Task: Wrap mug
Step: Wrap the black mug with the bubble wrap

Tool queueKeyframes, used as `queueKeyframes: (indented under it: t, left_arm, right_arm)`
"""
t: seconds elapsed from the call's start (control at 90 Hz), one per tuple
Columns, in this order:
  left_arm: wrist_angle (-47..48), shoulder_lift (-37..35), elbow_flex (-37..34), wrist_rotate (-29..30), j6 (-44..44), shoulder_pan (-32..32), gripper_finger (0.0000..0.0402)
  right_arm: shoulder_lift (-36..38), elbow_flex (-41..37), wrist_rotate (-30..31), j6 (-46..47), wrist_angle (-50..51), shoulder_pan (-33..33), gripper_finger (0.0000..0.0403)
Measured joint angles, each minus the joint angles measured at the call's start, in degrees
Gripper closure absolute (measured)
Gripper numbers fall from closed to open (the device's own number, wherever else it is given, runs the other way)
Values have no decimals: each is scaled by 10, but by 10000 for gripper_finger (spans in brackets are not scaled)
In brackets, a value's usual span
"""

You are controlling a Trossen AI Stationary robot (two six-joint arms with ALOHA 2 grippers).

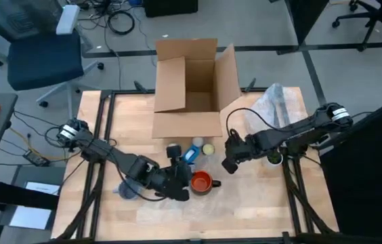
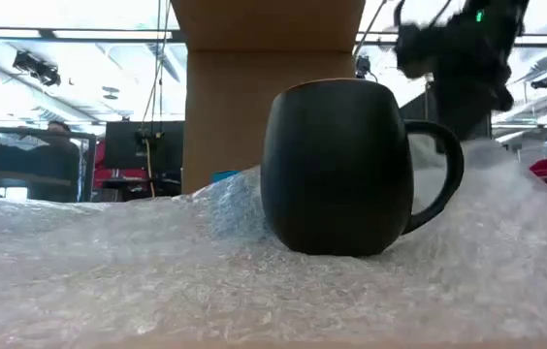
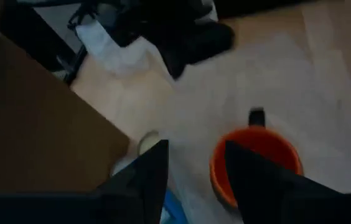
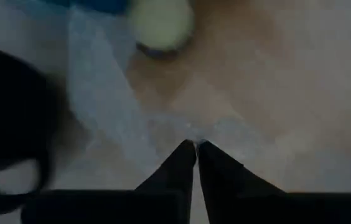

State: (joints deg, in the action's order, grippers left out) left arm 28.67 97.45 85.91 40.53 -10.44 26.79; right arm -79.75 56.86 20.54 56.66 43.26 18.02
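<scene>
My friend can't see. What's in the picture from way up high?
A mug sits on bubble wrap on a wooden table. The left gripper is beside it, the right gripper nearby, a cardboard box behind.

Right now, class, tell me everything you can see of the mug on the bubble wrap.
The dark rounded mug with an orange inside stands upright and unwrapped on the clear bubble wrap sheet, its looped handle to one side. It looks glazed, like ceramic. The left end effector, open, hovers by its rim; nothing grips it.
</scene>
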Motion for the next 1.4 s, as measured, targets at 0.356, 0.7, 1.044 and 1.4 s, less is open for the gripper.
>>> queueKeyframes:
  t: [0.356, 0.7, 1.044, 1.4]
  left_arm:
    - [-156, 66, 0, -109, 16, -57, 259]
    - [-193, 118, 0, -160, -15, -103, 183]
    - [-202, 145, 0, -191, 27, -122, 138]
    - [-206, 174, 0, -202, 31, -127, 247]
  right_arm:
    - [0, 8, 43, -13, -99, 79, 403]
    - [0, 8, 46, -20, -98, 97, 403]
    - [3, 8, 40, -43, -111, 97, 403]
    - [41, 12, -13, -55, -122, 101, 393]
